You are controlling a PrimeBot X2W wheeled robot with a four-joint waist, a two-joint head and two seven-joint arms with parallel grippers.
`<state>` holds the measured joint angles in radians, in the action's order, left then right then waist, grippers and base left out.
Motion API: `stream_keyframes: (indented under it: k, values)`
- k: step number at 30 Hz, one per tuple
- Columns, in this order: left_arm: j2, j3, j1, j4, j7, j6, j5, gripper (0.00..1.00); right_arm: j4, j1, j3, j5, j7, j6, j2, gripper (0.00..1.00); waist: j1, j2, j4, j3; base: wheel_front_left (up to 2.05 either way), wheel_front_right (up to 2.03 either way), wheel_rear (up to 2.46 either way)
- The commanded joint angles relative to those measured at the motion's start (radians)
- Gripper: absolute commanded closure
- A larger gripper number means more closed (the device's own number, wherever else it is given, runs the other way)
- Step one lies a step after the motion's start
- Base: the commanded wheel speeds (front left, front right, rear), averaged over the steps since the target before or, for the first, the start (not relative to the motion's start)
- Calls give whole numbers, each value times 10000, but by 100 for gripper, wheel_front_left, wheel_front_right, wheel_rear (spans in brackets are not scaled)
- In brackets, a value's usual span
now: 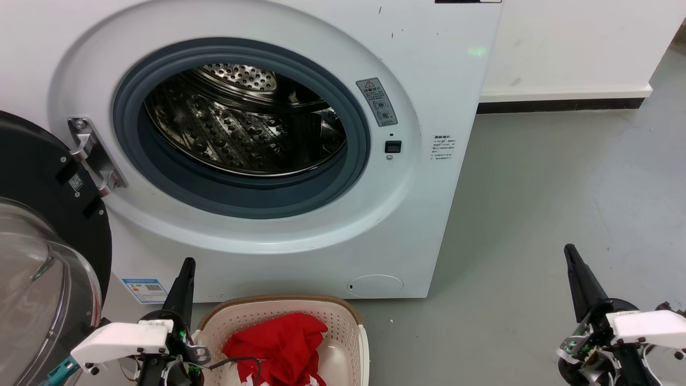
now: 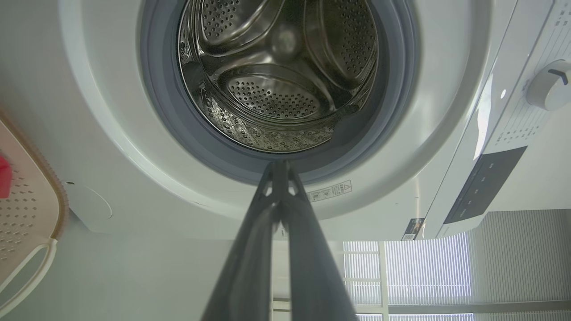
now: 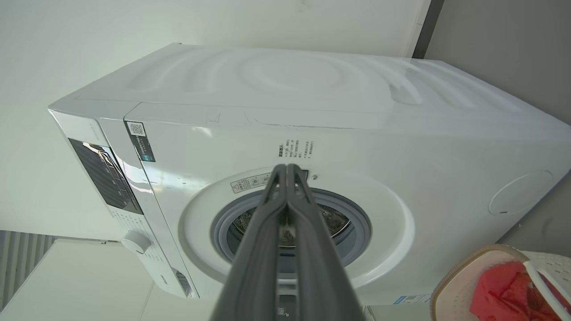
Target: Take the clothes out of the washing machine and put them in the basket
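Observation:
The white washing machine (image 1: 300, 225) stands in front of me with its black-framed glass door (image 1: 37, 257) swung open to the left. Its shiny perforated drum (image 1: 241, 123) holds nothing that I can see. Red clothes (image 1: 281, 346) lie in the cream basket (image 1: 343, 321) on the floor below the porthole. My left gripper (image 1: 187, 264) is shut, empty, just left of the basket. My right gripper (image 1: 569, 251) is shut, empty, over the floor far to the right. The wrist views show the drum (image 2: 276, 89), the basket (image 2: 26, 209), the machine (image 3: 312, 133) and the red clothes (image 3: 499, 292).
Grey floor (image 1: 563, 177) spreads to the right of the machine, up to a white wall with a dark skirting (image 1: 563, 104). The open door juts out at the lower left, close to my left arm.

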<state>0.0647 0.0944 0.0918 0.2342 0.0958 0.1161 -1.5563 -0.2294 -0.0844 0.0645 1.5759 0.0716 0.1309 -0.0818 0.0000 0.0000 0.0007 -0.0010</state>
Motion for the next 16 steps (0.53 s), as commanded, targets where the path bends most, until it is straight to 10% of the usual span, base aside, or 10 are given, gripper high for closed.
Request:
stream_keyframes:
  k: [1, 16]
  values:
    - [-20, 33, 159, 38, 56, 88, -148, 100, -40, -219, 36, 162, 49, -3, 22, 100, 0, 0, 0, 4, 0, 0, 0]
    - [-107, 150, 206, 127, 137, 179, -634, 100, -158, -272, 146, 667, 156, -3, 61, 100, 0, 0, -7, 42, 0, 0, 0]
